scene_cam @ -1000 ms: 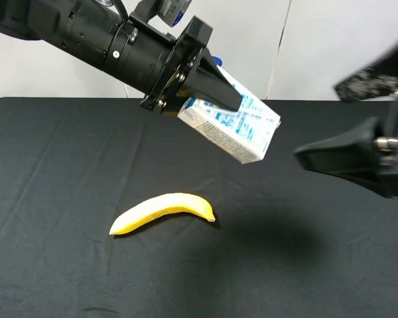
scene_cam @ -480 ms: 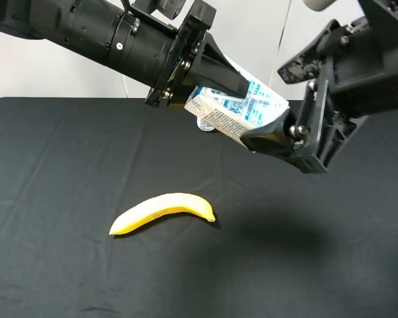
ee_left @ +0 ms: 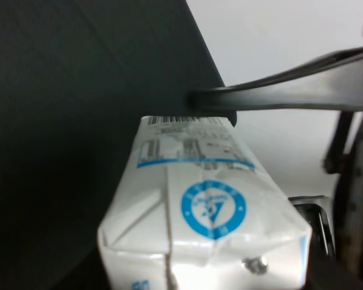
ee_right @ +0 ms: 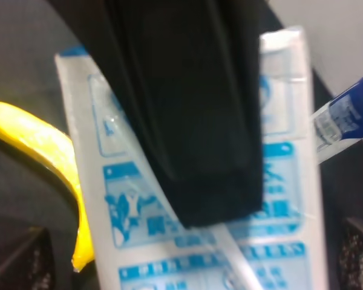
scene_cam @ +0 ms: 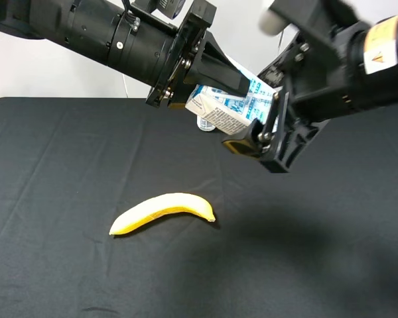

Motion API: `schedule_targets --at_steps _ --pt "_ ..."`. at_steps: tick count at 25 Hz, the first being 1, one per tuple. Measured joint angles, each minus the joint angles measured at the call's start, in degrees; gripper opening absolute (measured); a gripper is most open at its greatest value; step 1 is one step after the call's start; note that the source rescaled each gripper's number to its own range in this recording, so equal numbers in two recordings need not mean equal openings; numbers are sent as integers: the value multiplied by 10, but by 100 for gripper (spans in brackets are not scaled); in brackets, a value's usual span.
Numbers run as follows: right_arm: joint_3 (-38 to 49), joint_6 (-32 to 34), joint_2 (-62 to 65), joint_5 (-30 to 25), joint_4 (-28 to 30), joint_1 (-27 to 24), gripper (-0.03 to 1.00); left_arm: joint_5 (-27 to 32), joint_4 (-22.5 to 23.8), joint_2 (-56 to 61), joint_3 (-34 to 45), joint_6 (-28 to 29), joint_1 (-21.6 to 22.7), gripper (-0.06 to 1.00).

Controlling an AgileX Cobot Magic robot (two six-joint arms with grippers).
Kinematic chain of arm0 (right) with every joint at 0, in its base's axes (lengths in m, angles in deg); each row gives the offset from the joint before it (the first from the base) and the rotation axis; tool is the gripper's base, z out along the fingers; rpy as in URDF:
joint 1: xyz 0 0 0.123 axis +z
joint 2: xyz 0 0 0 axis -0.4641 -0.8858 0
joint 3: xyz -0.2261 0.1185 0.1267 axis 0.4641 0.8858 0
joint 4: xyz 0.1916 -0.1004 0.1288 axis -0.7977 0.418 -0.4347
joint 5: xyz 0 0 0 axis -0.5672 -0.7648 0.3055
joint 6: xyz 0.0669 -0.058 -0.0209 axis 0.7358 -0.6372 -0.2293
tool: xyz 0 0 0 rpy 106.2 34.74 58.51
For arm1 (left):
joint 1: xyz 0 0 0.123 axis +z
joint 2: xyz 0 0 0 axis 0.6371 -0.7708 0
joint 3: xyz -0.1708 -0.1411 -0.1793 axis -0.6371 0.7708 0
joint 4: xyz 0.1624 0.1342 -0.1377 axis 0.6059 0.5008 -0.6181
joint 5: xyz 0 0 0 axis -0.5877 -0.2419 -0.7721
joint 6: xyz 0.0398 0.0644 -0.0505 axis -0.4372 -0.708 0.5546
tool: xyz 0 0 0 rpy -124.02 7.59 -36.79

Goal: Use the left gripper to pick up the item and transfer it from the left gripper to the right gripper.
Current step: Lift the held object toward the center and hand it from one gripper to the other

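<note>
Pick-up is done — the left gripper clamps the item aloft — while the right gripper, at its four o'clock, straddles it, jaws apart; closing and release remain.

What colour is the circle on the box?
Blue, on the white box. Clearest in the left wrist view.

Bright, even light; soft shadows; the item blurred up close.
</note>
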Motion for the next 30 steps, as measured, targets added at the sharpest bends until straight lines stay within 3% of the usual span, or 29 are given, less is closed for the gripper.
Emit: schedule_targets --at_steps 11,12,13,15,16,30 --pt "0 0 -36 19 0 0 97 15 0 0 0 0 0 0" --pt "0 0 -36 19 0 0 86 15 0 0 0 0 0 0" --pt "0 0 -36 19 0 0 67 15 0 0 0 0 0 0" --pt "0 0 -36 20 3 0 16 15 0 0 0 0 0 0" --pt "0 0 -36 20 3 0 1 17 1 0 1 0 0 0" --pt "0 -1 -39 19 3 0 1 16 26 1 3 2 0 3"
